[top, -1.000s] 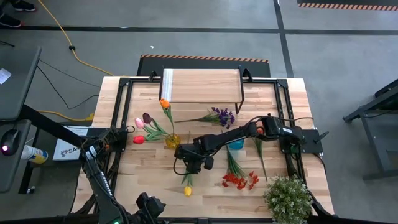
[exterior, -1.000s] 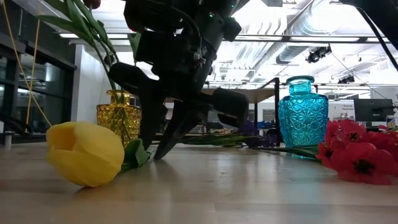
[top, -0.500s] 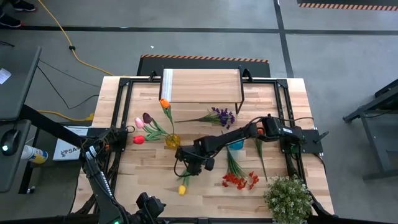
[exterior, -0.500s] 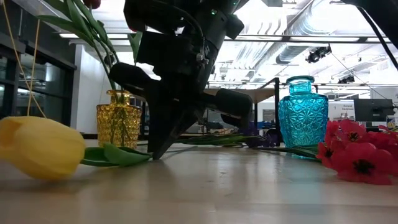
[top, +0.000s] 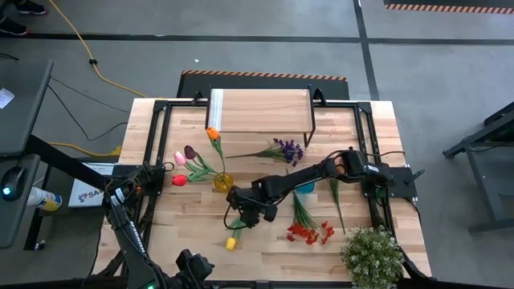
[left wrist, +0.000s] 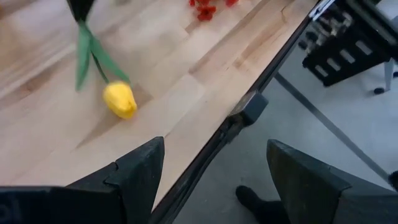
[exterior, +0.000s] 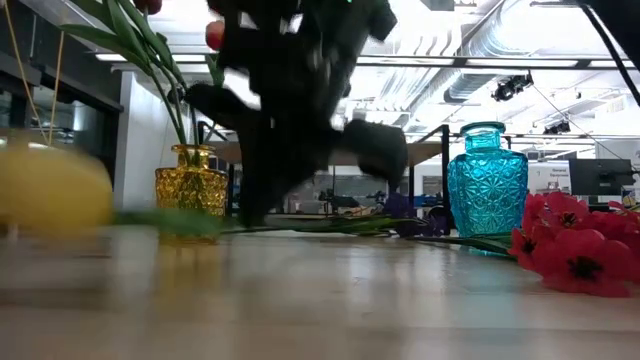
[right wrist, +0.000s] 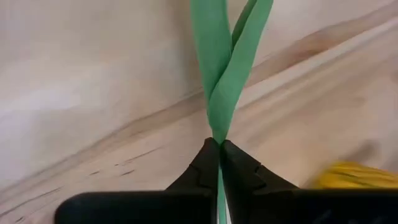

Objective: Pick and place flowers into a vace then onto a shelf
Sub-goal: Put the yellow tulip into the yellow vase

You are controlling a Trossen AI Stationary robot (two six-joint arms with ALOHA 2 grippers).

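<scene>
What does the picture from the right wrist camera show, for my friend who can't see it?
The right gripper is pinched shut on the green stem of a yellow tulip, just above the pale wooden tabletop. Two long green leaves spread away from the fingers, and the yellow vase peeks in at one edge.

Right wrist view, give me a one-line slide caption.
Right gripper shut on the yellow tulip by its green stem, above the wooden tabletop.

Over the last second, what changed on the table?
The right gripper shut on the yellow tulip by its stem and began lifting it: the bloom rose and moved toward the left arm's side. The left gripper stayed open, parked over the table's near edge, left of centre. The yellow vase with its flowers, blue vase, red sprays, purple spray and shelf did not move.
</scene>
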